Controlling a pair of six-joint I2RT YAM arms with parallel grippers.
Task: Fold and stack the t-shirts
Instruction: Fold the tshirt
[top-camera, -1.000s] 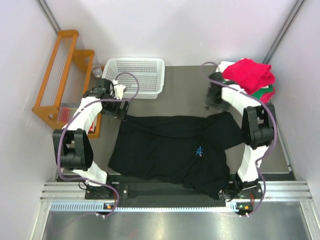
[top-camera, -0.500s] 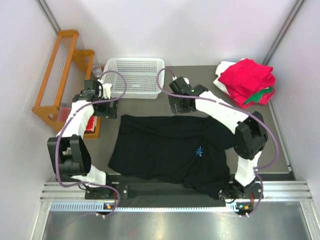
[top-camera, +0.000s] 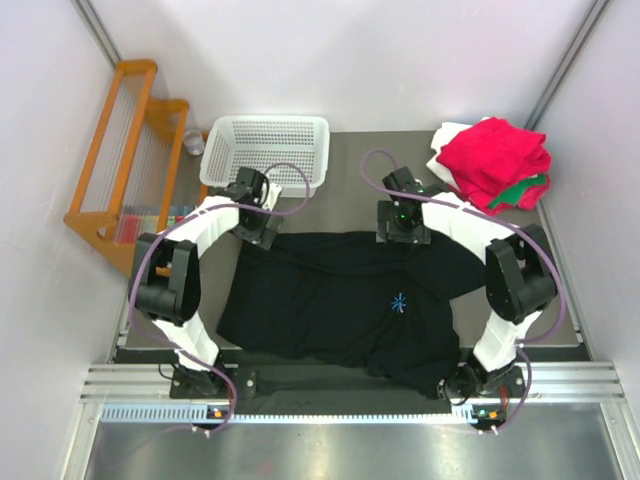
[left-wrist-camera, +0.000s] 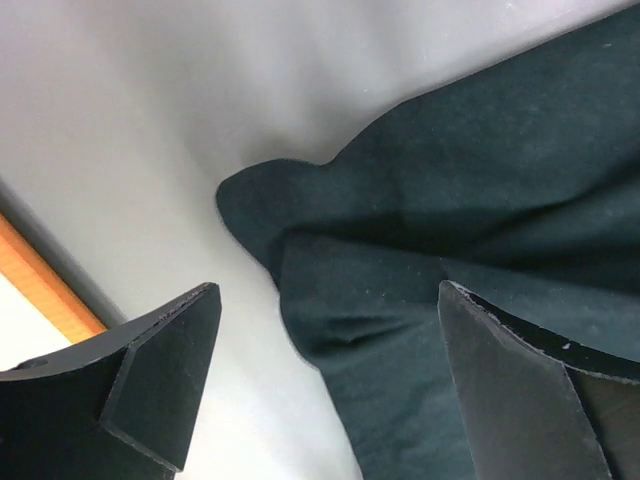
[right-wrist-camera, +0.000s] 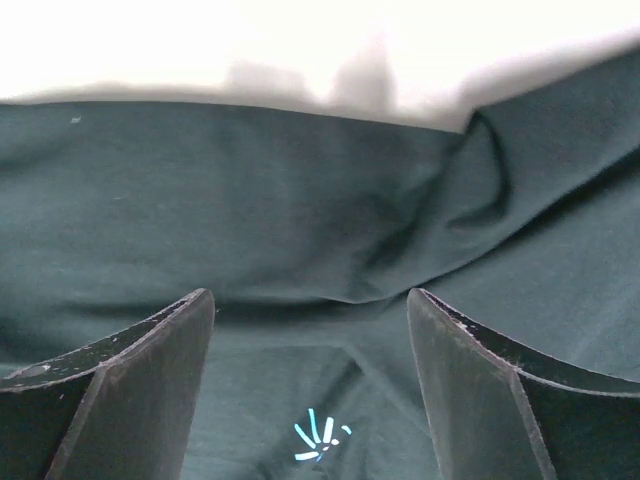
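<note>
Fold seemingly beginning: left gripper (top-camera: 262, 226) and right gripper (top-camera: 403, 231) hang wide open, empty, over the large black cloth t-shirt (top-camera: 335, 300), at its upper edge; next, pinch there.

The left arm (top-camera: 195, 235) and right arm (top-camera: 470, 215) are showing white shells and black joints, each trailing a purple cable (top-camera: 132, 290); fingers (left-wrist-camera: 160, 370) are looking flat, black, wedge-shaped.
</note>
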